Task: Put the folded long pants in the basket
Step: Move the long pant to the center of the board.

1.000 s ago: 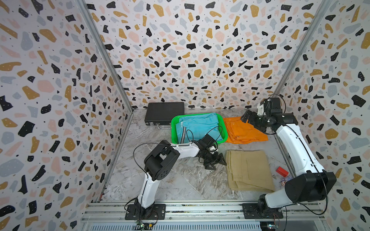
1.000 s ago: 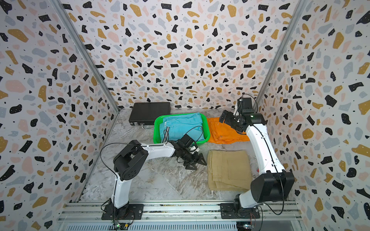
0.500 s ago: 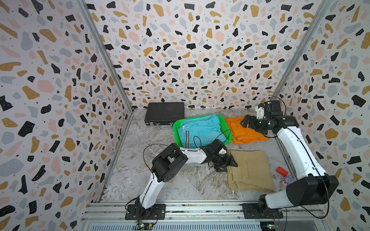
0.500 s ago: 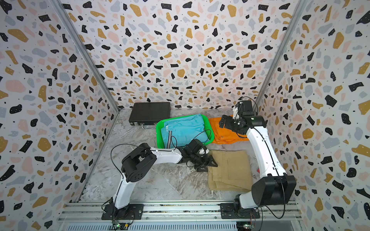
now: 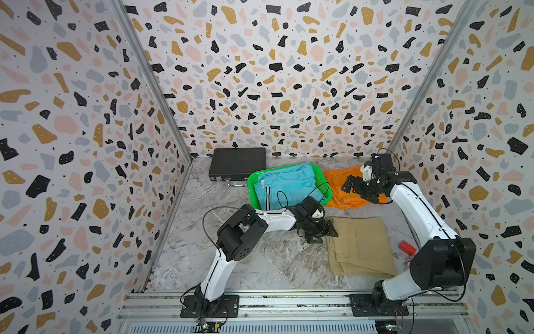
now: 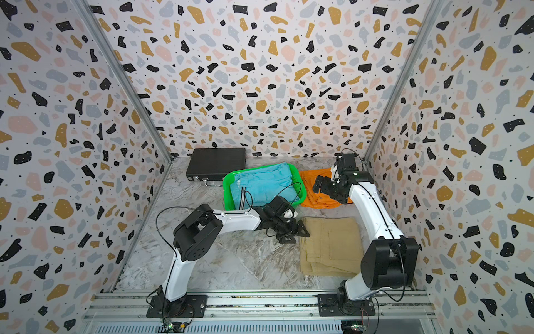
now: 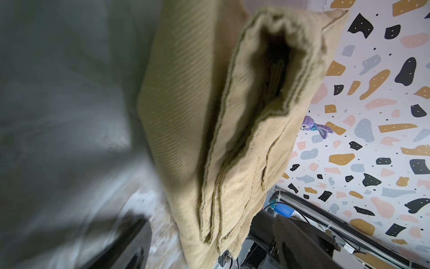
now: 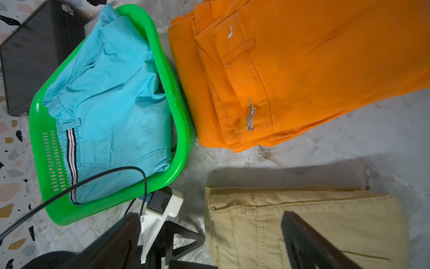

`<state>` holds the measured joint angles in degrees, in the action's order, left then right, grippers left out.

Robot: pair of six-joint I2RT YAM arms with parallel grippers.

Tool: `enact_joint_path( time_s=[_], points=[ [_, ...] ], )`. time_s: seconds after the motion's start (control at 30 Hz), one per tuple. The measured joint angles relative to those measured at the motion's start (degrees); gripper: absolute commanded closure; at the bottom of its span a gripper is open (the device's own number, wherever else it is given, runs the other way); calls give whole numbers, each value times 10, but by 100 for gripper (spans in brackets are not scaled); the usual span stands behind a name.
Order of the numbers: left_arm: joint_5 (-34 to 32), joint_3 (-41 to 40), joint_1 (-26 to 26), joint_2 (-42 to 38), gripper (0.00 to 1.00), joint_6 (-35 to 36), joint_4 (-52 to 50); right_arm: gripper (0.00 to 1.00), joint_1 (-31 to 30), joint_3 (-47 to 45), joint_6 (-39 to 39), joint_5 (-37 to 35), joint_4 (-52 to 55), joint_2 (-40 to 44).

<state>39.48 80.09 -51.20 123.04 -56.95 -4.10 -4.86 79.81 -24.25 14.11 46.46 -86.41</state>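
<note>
Left gripper, jaws apart, at 9 o'clock edge of khaki pants; right gripper, apart, over orange pants. Basket, khaki's 11 o'clock, holds teal pants. Risk: pinching top layer only unfolds khaki.

I run this rig in a robot test cell, a laboratory enclosure and not a lived-in room. Printed terrazzo-pattern wall panels close the back and both sides, joined at the corners by bare aluminium posts. The worktop is covered with a marble-pattern sheet. The left arm base and the right arm base are bolted to a slotted aluminium rail along the front edge. A vented metal strip and a small lit circuit board sit below that rail.
</note>
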Motion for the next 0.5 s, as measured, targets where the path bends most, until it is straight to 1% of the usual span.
enact_joint_path(
  time_s=[0.07,0.2,0.33,0.4,0.43,0.5],
  points=[
    [-1,3,-1,3,21,0,0,0,0,-10,0,-5,-2,6],
    [-7,18,-8,24,52,-2,4,0,0,-32,0,-12,-7,26],
    [-26,35,-17,45,79,-5,12,0,0,-42,-2,-14,-12,39],
    [-37,36,-21,47,96,-5,11,0,0,-50,-5,-15,-18,46],
    [-39,36,-21,46,100,-5,11,0,0,-54,-7,-15,-19,49],
    [-44,36,-22,43,100,4,9,0,0,-59,-9,-16,-20,54]
  ],
)
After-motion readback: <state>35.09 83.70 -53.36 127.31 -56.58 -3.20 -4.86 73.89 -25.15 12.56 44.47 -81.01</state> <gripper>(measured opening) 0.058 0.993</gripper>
